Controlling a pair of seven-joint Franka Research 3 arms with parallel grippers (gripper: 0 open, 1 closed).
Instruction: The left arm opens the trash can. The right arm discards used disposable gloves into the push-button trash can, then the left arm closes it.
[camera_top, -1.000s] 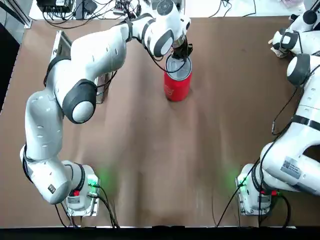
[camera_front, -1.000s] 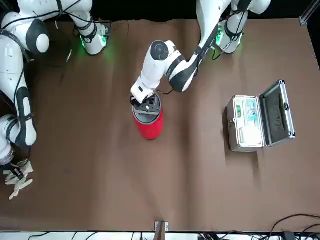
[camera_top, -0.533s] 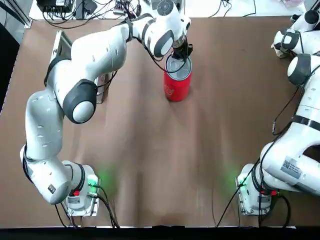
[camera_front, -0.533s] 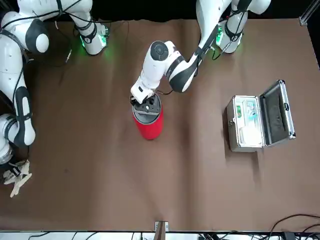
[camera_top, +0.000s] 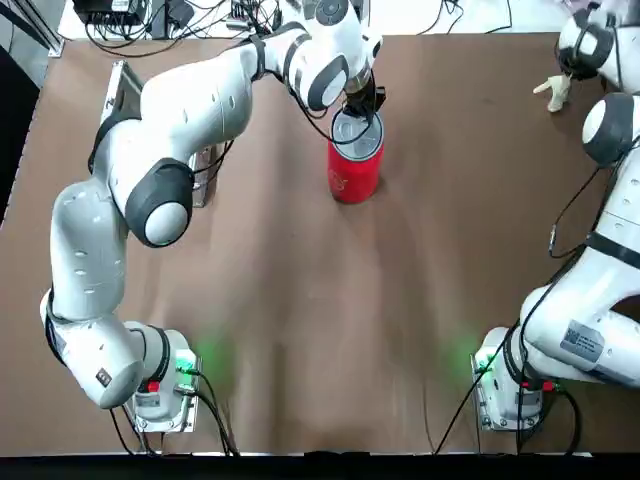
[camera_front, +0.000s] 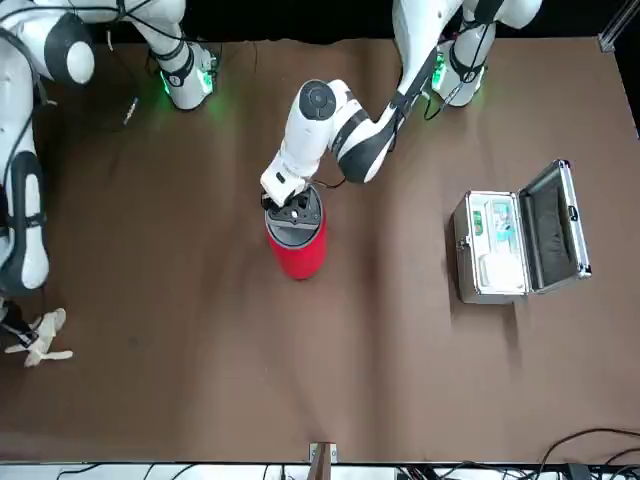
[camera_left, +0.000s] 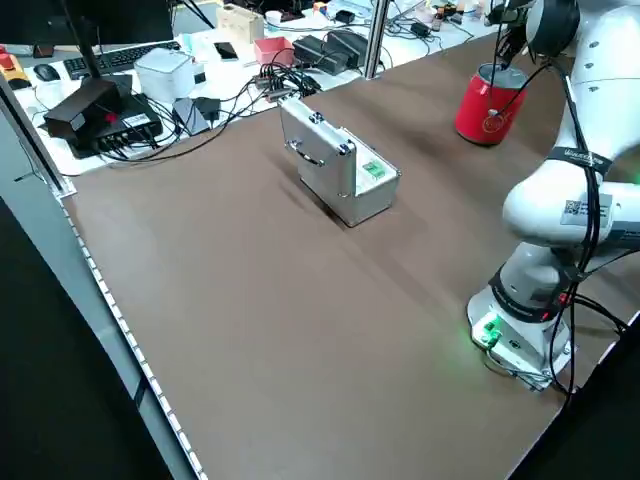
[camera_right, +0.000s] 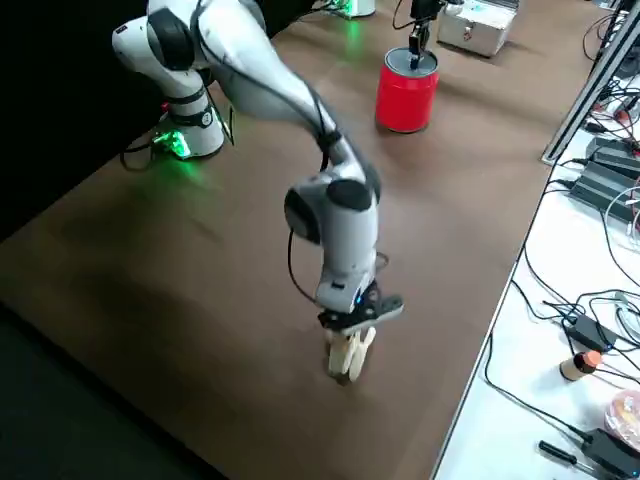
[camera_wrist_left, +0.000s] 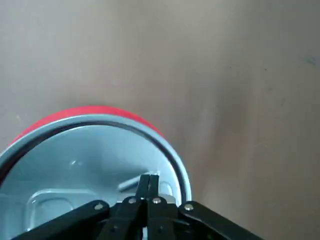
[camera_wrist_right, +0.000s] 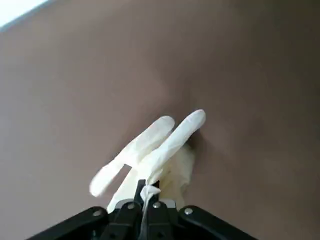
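The left gripper (camera_wrist_left: 148, 177) has its jaws pressed together over the grey lid (camera_wrist_left: 90, 165) of the trash can, near the rim; whether they touch it I cannot tell. The right gripper (camera_wrist_right: 148, 184) has its jaws pinching the used gloves (camera_wrist_right: 160, 157), pale and limp, their fingers splayed. It hangs above the far right part of the desk, well apart from the can.

The red trash can (camera_top: 355, 170) stands upright toward the far side of the desk, between the two arms, its lid shut. The desk (camera_top: 300, 300) has a smooth brown top with soft streaks of shine and green glows by the arm bases. On the left arm's side sits a silver case (camera_front: 490, 245), its lid raised.

Past the far edge runs a white worktop (camera_right: 520, 350) strewn with black cables (camera_right: 535, 395) and power bricks (camera_right: 597, 188). A small bottle (camera_right: 580, 366) with an orange cap stands there, and farther along are a keyboard (camera_left: 125, 60), a mouse (camera_left: 47, 72), a clear tub (camera_left: 167, 75), a pink box (camera_left: 272, 50) and a dark monitor (camera_left: 125, 18)
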